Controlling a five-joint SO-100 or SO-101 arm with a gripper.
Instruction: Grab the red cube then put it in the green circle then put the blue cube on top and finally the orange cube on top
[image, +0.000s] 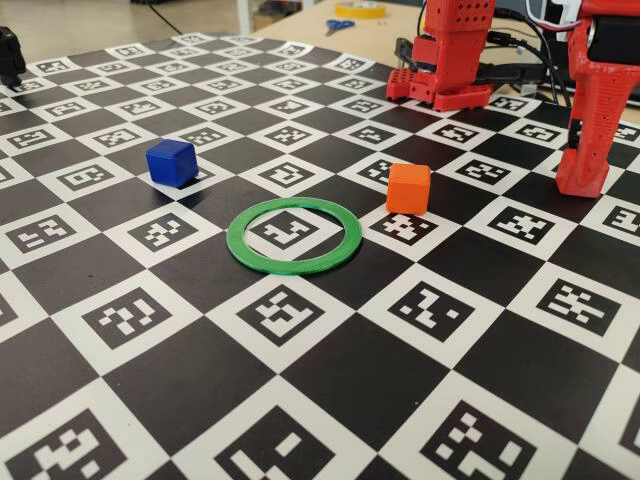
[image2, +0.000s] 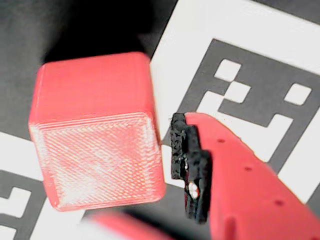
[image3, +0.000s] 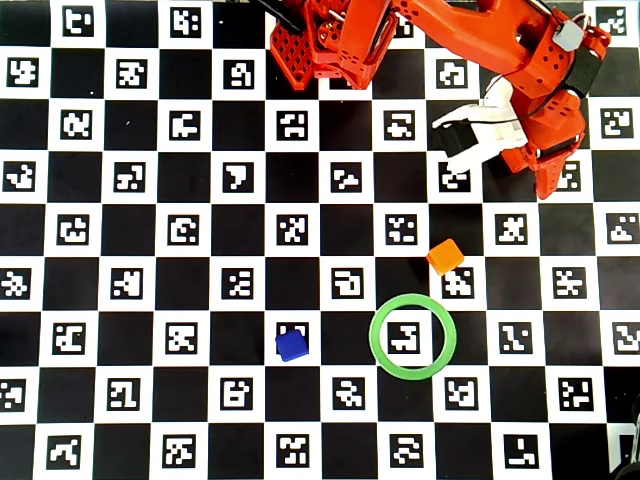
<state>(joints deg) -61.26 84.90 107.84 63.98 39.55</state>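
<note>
**Red cube close beside the gripper pad**

In the wrist view the red cube (image2: 95, 132) is matte, its faces finely ridged; it lies on the checkered board (image3: 210, 230), beside one black-padded finger (image2: 190, 165); the gripper (image2: 150, 200) looks open, holding nothing. The green circle (image3: 412, 336) is empty; the orange cube (image3: 445, 256) sits just above it in the overhead view, the blue cube (image3: 291, 344) to its left. No readable writing, only coded markers.
</note>
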